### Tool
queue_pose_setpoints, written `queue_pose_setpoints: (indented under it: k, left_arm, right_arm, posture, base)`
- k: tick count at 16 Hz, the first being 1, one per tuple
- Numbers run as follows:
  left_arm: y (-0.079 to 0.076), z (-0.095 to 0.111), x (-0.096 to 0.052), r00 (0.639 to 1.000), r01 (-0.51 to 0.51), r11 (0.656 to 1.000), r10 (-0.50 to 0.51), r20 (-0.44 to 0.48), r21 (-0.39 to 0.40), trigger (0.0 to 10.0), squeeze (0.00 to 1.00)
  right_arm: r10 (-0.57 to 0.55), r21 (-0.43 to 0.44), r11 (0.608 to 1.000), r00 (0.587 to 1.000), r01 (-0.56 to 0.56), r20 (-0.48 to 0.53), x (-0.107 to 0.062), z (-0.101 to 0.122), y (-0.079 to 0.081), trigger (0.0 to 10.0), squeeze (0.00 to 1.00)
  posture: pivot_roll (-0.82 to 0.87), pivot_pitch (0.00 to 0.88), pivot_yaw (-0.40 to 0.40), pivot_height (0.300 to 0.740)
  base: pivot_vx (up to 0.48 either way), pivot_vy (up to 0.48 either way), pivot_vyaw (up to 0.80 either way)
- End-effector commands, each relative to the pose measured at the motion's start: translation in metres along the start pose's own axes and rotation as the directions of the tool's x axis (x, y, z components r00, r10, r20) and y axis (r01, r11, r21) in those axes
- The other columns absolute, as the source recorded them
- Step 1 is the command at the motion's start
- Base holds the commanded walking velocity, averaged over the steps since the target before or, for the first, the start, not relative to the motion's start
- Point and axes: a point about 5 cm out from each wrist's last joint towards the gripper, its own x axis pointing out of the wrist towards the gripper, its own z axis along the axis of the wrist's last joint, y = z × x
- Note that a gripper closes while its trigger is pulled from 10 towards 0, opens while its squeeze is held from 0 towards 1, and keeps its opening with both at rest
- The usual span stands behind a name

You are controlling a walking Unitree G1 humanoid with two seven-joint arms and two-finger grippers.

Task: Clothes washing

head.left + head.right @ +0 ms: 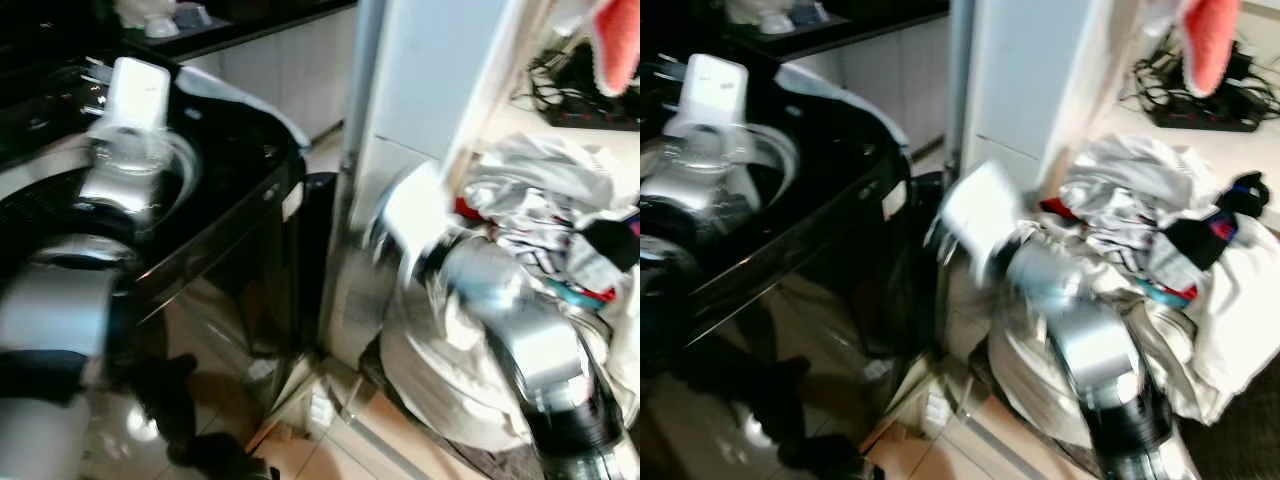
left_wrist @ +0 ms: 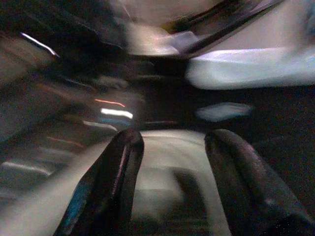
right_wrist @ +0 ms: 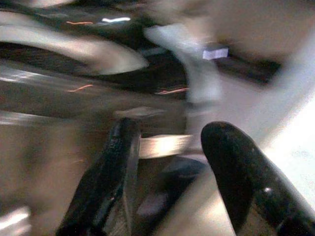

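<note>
The black washing machine (image 1: 215,190) stood on the robot's left, the heap of clothes (image 1: 1160,215) on its right. Left gripper (image 2: 172,187) and right gripper (image 3: 167,182) were spread, empty. Blur hid any writing.
</note>
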Motion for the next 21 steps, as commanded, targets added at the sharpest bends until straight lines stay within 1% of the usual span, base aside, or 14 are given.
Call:
queue_pose_setpoints:
  k: [1,2,3,5,6,8,9,10,15,17,18,19,20,21]
  left_arm:
    - [-0.026,0.015,-0.003,0.974,0.213,0.956,-0.191,0.122,-0.204,10.0,0.00]
    - [-0.035,0.016,-0.006,0.953,0.289,0.934,-0.259,0.159,-0.210,10.0,0.00]
    - [-0.048,0.020,-0.020,0.884,0.425,0.892,-0.374,0.279,-0.152,10.0,0.00]
    - [-0.077,0.023,-0.082,0.632,0.711,0.702,-0.619,0.466,-0.030,10.0,0.00]
    - [-0.083,0.018,-0.105,0.543,0.789,0.614,-0.686,0.485,-0.017,10.0,0.00]
    - [-0.085,0.014,-0.117,0.507,0.817,0.577,-0.704,0.498,-0.016,10.0,0.00]
    - [-0.086,0.010,-0.133,0.462,0.851,0.525,-0.736,0.496,-0.013,10.0,0.00]
    - [-0.088,0.008,-0.142,0.422,0.873,0.487,-0.764,0.488,0.007,10.0,0.00]
    - [-0.092,0.013,-0.168,0.334,0.925,0.381,-0.818,0.469,0.006,10.0,0.00]
    - [-0.094,0.010,-0.170,0.331,0.926,0.378,-0.833,0.443,0.019,10.0,0.00]
    - [-0.094,0.009,-0.170,0.331,0.926,0.377,-0.841,0.429,0.026,10.0,0.00]
    - [-0.094,0.009,-0.171,0.331,0.925,0.378,-0.847,0.416,0.033,10.0,0.00]
    - [-0.094,0.008,-0.172,0.327,0.928,0.371,-0.852,0.408,0.032,10.0,0.00]
    - [-0.094,0.008,-0.173,0.327,0.928,0.370,-0.854,0.404,0.031,10.0,0.00]
  right_arm:
    - [-0.213,-0.012,0.977,0.977,0.212,-0.019,-0.005,0.000,-0.035,10.0,0.00]
    - [-0.260,-0.028,0.965,0.965,0.260,-0.014,-0.006,0.002,-0.042,10.0,0.48]
    - [-0.348,-0.045,0.936,0.937,0.348,-0.005,-0.011,0.007,-0.057,10.0,1.00]
    - [-0.636,-0.091,0.771,0.770,0.631,-0.051,-0.034,0.008,-0.096,10.0,1.00]
    - [-0.733,-0.068,0.680,0.674,0.730,-0.092,-0.047,0.003,-0.109,10.0,1.00]
    - [-0.784,-0.057,0.618,0.610,0.784,-0.117,-0.058,-0.003,-0.117,10.0,1.00]
    - [-0.803,-0.058,0.588,0.574,0.807,-0.158,-0.065,-0.010,-0.125,10.0,1.00]
    - [-0.808,-0.053,0.578,0.562,0.814,-0.178,-0.068,-0.012,-0.131,10.0,1.00]
    - [-0.849,-0.035,0.498,0.479,0.867,-0.223,-0.089,-0.014,-0.160,10.0,1.00]
    - [-0.788,0.028,0.544,0.522,0.839,-0.325,-0.091,-0.027,-0.167,10.0,1.00]
    - [-0.749,0.069,0.572,0.554,0.817,-0.364,-0.091,-0.033,-0.167,10.0,0.78]
    - [-0.718,0.106,0.589,0.579,0.801,-0.386,-0.090,-0.036,-0.167,10.0,0.46]
    - [-0.697,0.110,0.602,0.588,0.791,-0.410,-0.090,-0.038,-0.166,10.0,0.00]
    - [-0.691,0.116,0.594,0.579,0.796,-0.433,-0.092,-0.041,-0.166,10.0,0.00]
  posture:
    - [0.02,0.000,-0.002,0.740]
    - [0.01,0.000,0.000,0.740]
    - [0.01,0.000,-0.001,0.740]
    - [0.02,0.000,-0.013,0.740]
    - [0.02,0.000,-0.017,0.740]
    - [0.01,0.000,-0.015,0.740]
    - [0.00,0.000,-0.012,0.740]
    - [0.00,0.000,-0.012,0.740]
    - [-0.01,0.000,-0.014,0.740]
    - [-0.02,0.000,-0.009,0.740]
    - [-0.01,0.000,-0.010,0.740]
    - [-0.01,0.000,-0.012,0.740]
    - [-0.01,0.000,-0.015,0.740]
    - [-0.01,0.000,-0.016,0.740]
  base:
    - [0.000,0.000,0.00]
    - [0.000,0.000,0.00]
    - [0.000,0.000,0.00]
    - [0.000,0.000,0.00]
    - [0.000,0.000,0.00]
    - [0.000,0.000,0.00]
    - [0.000,0.000,0.00]
    - [0.000,0.000,0.00]
    - [0.000,0.000,0.00]
    - [0.000,0.000,0.00]
    - [0.000,0.000,0.00]
    - [0.000,0.000,0.00]
    - [0.000,0.000,0.00]
    - [0.000,0.000,0.00]
